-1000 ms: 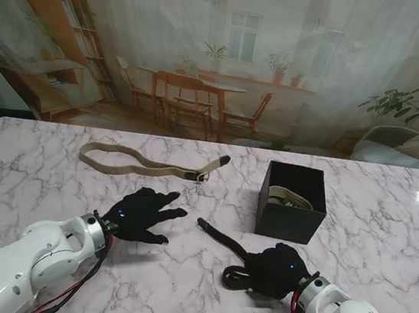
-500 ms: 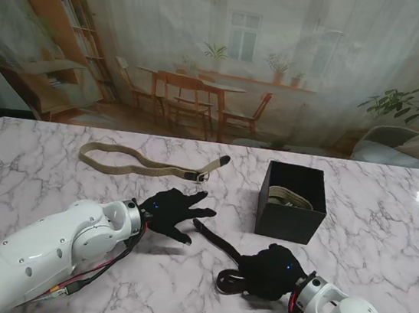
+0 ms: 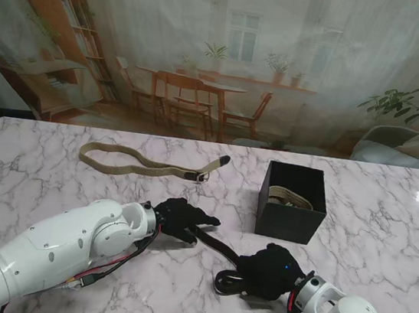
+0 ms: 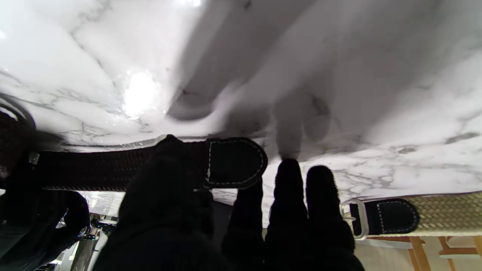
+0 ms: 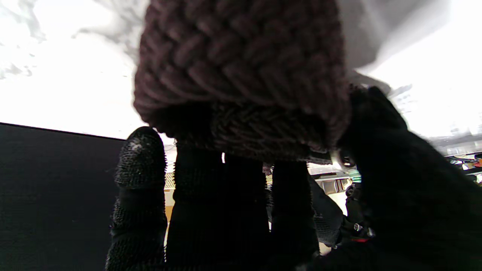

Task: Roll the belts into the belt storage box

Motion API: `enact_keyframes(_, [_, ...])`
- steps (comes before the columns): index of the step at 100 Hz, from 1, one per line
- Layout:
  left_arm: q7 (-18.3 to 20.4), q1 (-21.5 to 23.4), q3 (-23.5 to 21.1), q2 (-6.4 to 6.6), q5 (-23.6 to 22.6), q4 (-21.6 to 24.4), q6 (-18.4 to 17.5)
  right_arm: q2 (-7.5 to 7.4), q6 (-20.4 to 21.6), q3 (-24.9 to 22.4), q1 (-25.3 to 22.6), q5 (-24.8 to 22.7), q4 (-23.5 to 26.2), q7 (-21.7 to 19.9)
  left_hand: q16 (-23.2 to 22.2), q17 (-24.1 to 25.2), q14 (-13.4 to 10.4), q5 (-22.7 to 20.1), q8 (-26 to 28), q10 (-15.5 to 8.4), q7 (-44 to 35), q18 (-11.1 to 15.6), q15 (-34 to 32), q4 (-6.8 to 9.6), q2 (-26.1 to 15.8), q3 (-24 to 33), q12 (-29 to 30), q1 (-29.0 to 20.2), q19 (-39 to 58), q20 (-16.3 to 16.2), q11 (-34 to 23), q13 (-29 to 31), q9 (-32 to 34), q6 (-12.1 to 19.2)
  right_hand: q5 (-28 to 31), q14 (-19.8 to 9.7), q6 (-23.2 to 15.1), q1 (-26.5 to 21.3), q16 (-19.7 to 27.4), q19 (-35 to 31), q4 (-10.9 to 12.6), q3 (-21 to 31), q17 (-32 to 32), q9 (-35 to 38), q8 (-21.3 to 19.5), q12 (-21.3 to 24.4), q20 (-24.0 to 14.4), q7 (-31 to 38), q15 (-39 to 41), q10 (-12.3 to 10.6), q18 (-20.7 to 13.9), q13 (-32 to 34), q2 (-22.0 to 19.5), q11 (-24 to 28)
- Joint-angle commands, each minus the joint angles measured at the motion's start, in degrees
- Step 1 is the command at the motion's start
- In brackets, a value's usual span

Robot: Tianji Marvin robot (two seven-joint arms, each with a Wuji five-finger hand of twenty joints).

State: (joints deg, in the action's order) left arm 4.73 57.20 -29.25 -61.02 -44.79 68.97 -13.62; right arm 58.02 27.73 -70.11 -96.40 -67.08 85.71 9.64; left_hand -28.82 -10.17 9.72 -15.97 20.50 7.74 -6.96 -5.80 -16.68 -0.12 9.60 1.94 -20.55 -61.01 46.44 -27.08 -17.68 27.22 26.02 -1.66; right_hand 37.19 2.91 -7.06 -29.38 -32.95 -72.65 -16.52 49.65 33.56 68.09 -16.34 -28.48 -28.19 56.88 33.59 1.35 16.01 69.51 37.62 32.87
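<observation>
Marble table [image 3: 52,174]: dark belt [image 3: 217,246] runs diagonally from clamping right hand [image 3: 270,271] to left hand's [image 3: 180,218] closing fingers.

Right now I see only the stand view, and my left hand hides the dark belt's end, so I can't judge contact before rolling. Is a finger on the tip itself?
Observer: No. In the left wrist view, one finger of the left hand lies over the woven part of the dark belt. The stitched tip is bare, on edge on the marble.
Operator: And the other end?
Observer: The right hand is closed on a curled woven bundle of it.
Operator: Anything near the left fingertips?
Observer: The buckle of the tan belt, beyond them, not touching.
</observation>
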Motion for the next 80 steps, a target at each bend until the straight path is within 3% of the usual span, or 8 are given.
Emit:
enact_keyframes(1, [0.67,-0.61,0.8,-1.08,-0.08,-1.04,0.5,0.03,-0.41,0.19,-0.04,-0.08,0.1,0.06,-3.93,-2.38,-2.73,-4.91,5.08,-2.31,-7.49,0.5,-6.15,0.5,-0.81,1.73,-4.16,-3.24,4.27,-1.97,-4.58,7.48,5.48,0.46,1.07,-3.36,-14.95,-9.48,-1.23,0.25,1.98,6.85,-0.79,5.29,1.02,-2.79,-0.02,-1.06,1.13,-7.32,-0.02,0.55,-3.86,2.62])
enact_keyframes(2, [0.55,-0.71,0.98,-1.11,-0.13,-1.12,0.58,0.04,-0.42,0.18,-0.06,-0.07,0.11,0.06,-5.31,-3.58,-2.46,-8.12,7.67,-2.9,-11.41,0.05,-7.58,0.44,-0.9,1.92,-5.39,-3.7,5.66,-2.46,-5.85,9.51,8.22,-0.47,1.07,-3.32,-14.97,-9.48,-1.22,0.3,1.99,6.83,-0.92,5.26,1.02,-2.77,-0.03,-1.08,1.08,-7.28,0.02,0.55,-3.85,2.55])
enact_keyframes(5, [0.46,-0.98,1.46,-1.15,-0.24,-1.24,0.84,0.05,-0.46,0.13,-0.12,-0.01,0.17,0.0,-6.63,-4.7,-2.2,-10.75,11.91,-3.29,-14.79,-0.4,-8.74,0.24,0.3,2.16,-8.9,-4.64,6.87,-2.84,-6.05,11.31,10.77,-0.88,1.08,-3.3,-14.97,-9.51,-1.2,0.33,2.0,6.83,-0.96,5.27,1.03,-2.77,-0.04,-1.09,1.03,-7.21,0.05,0.52,-3.86,2.5])
enact_keyframes(7, [0.5,-1.14,1.75,-1.16,-0.31,-1.3,1.02,0.05,-0.51,0.11,-0.16,0.0,0.2,-0.01,-8.61,-6.48,-2.21,-15.14,15.18,-4.37,-19.61,-0.93,-10.76,0.12,2.15,1.98,-15.52,-6.48,8.87,-3.45,-4.95,14.2,16.18,-0.75,1.08,-3.24,-14.97,-9.5,-1.19,0.37,1.99,6.79,-1.07,5.26,1.03,-2.76,-0.05,-1.1,0.98,-7.13,0.09,0.52,-3.87,2.44])
enact_keyframes(17, [-0.31,-1.18,2.16,-1.29,-0.74,-1.64,1.47,0.06,-0.73,-0.04,-0.37,-0.06,0.38,-0.07,-14.27,-10.65,-1.43,-20.8,14.92,-5.49,-34.48,-2.69,-17.7,0.27,1.93,1.14,-22.54,-8.0,14.72,-5.8,-5.84,20.73,26.4,-0.02,1.09,-3.03,-15.0,-9.4,-1.06,0.6,1.98,6.5,-1.57,5.07,1.06,-2.57,-0.11,-1.16,0.53,-6.81,0.36,0.13,-3.88,1.87])
enact_keyframes(36, [0.59,0.82,-0.8,-0.02,-3.79,0.48,2.14,0.07,-1.48,-0.64,-1.04,-0.46,0.89,0.04,-18.4,-12.86,-1.79,-21.9,13.79,-2.2,-39.25,-3.49,-23.67,0.66,2.85,1.87,-24.38,-8.53,18.25,-7.56,-11.2,23.57,28.1,-1.65,0.89,-2.09,-14.39,-8.2,-0.77,1.22,2.1,5.67,-2.79,4.72,1.04,-2.26,-0.21,-1.12,-0.41,-5.78,1.09,-0.78,-3.42,0.91])
enact_keyframes(61, [2.66,5.79,-8.12,1.74,-8.45,3.92,1.88,0.15,-2.31,-1.62,-1.98,-1.03,2.03,0.34,-20.06,-13.72,-1.77,-22.3,14.62,-0.51,-40.33,-3.44,-26.21,0.88,3.46,2.74,-24.77,-8.68,19.01,-8.13,-13.38,24.46,28.52,-2.55,1.33,-1.44,-13.75,-7.2,-0.45,2.03,2.51,5.24,-4.28,3.26,0.72,-2.48,-0.41,-0.92,-1.55,-4.7,1.8,-2.24,-3.54,0.29])
enact_keyframes(80, [2.39,8.61,-12.03,2.25,-11.14,5.52,1.02,0.18,-2.73,-1.83,-2.25,-1.01,2.51,-0.01,-20.56,-14.04,-1.71,-22.4,15.14,-0.22,-40.46,-3.26,-26.95,0.95,3.74,3.18,-24.76,-8.42,19.28,-8.37,-13.89,24.61,28.56,-2.72,1.68,-1.0,-14.06,-6.99,0.0,2.89,2.68,4.89,-5.65,0.92,0.23,-2.4,-0.54,-0.93,-2.89,-3.89,2.18,-4.11,-3.88,-0.93])
